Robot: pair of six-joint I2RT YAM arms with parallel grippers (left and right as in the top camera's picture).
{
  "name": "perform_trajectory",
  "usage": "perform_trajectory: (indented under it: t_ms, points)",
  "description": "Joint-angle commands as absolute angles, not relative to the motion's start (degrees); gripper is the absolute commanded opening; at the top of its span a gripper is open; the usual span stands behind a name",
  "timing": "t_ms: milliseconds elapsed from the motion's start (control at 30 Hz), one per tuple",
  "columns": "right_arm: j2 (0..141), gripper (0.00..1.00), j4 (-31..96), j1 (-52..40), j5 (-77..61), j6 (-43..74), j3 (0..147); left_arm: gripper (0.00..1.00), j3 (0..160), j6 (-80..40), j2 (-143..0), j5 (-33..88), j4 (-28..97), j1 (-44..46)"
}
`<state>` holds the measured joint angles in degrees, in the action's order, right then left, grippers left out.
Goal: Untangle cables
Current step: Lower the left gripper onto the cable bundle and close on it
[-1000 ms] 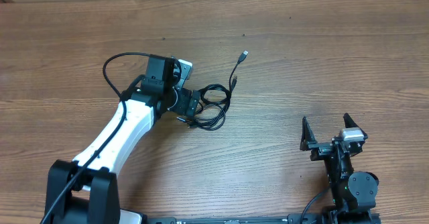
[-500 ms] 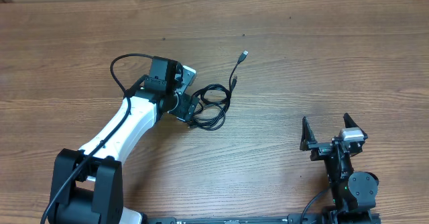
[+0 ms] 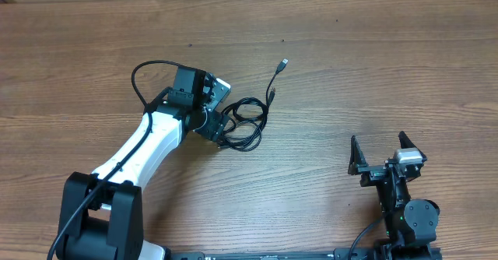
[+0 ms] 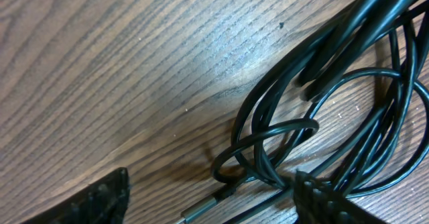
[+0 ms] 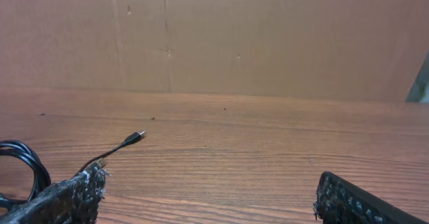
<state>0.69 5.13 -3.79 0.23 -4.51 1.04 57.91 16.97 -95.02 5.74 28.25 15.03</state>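
Left fingers (image 4: 100,197) now a little lower above the cables (image 4: 362,19), narrower than before but apart; right fingers (image 5: 67,197) wide, same place.

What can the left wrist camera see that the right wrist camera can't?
Only the left wrist: the cables looped over each other up close, and a silver tip at the bottom edge. Only the right wrist: a brown wall behind the table, and a loose cable end with its plug lying out on its own. Both: black cables on the wooden table.
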Motion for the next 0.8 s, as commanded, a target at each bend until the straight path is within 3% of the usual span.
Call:
perform_trajectory:
  t_ms: [0,100,467,767]
  points:
    - [0.16,1.00,4.82,-3.66,0.47,-4.60,0.47,0.80,59.24,18.02,-97.27,6.02,28.27,15.40]
    - [0.16,1.00,4.82,-3.66,0.47,-4.60,0.47,0.80,59.24,18.00,-98.89,6.20,28.12,15.40]
    - [0.16,1.00,4.82,-3.66,0.47,-4.60,0.47,0.64,59.24,18.02,-99.26,7.51,27.29,15.40]
    - [0.16,1.00,4.82,-3.66,0.47,-4.60,0.47,0.60,59.24,18.00,-101.71,8.05,26.94,15.40]
